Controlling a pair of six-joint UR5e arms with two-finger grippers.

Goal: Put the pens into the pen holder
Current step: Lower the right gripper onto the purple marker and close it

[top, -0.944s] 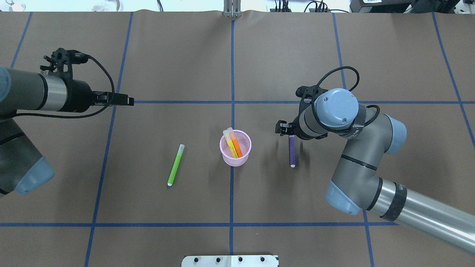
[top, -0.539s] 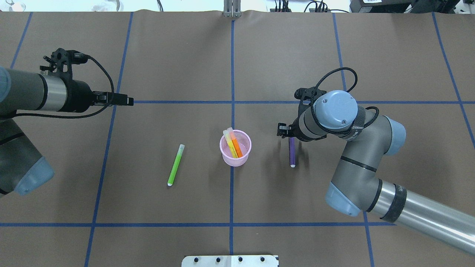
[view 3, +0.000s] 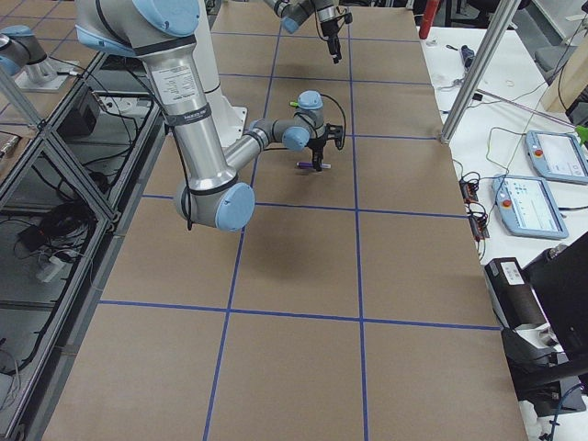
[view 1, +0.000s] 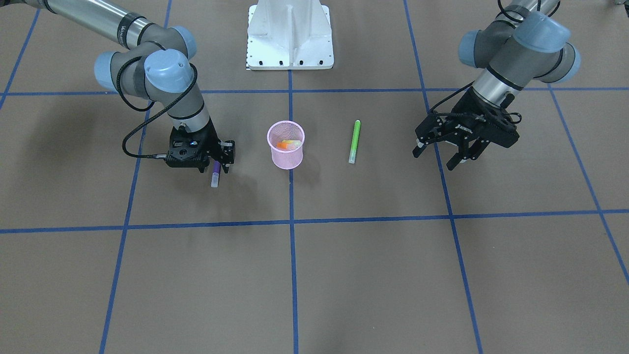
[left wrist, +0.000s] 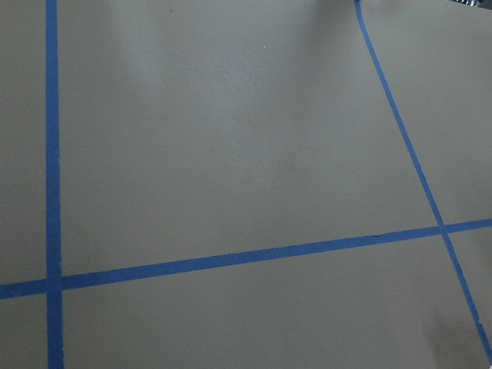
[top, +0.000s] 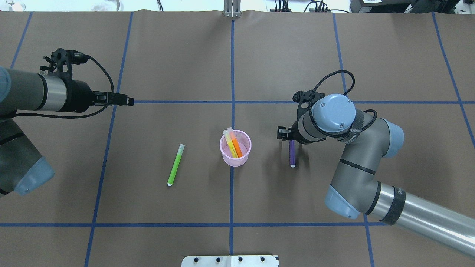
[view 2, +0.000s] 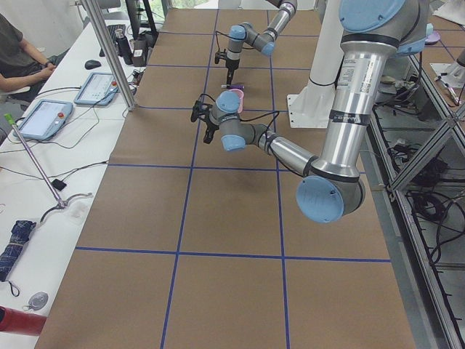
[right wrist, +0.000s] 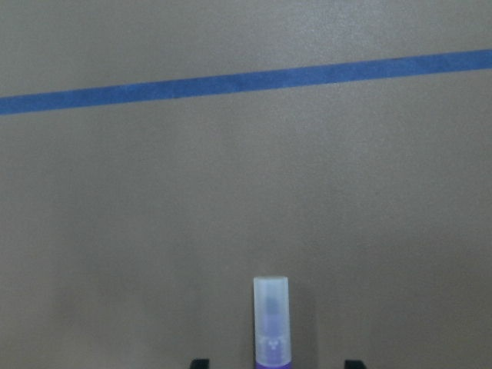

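Grasp step: right gripper [view 1: 217,166] is straddling purple pen [top: 292,154], jaws spread, pen lying mid-tabletop near pink mesh pen holder [top: 236,157]. Next, likely: closing, lifting; left gripper [view 1: 454,157] is hanging spread toward left edge.

1. Bright, even light falls from above on the matte table [top: 167,55].
2. Soft, faint shadows lie beside the pen holder [view 1: 285,147] and the right gripper [view 1: 216,168].
3. Both wrist views are dimmer and greyer, and the purple pen [right wrist: 270,323] looks slightly soft.
4. The overhead view's far edge is washed out.
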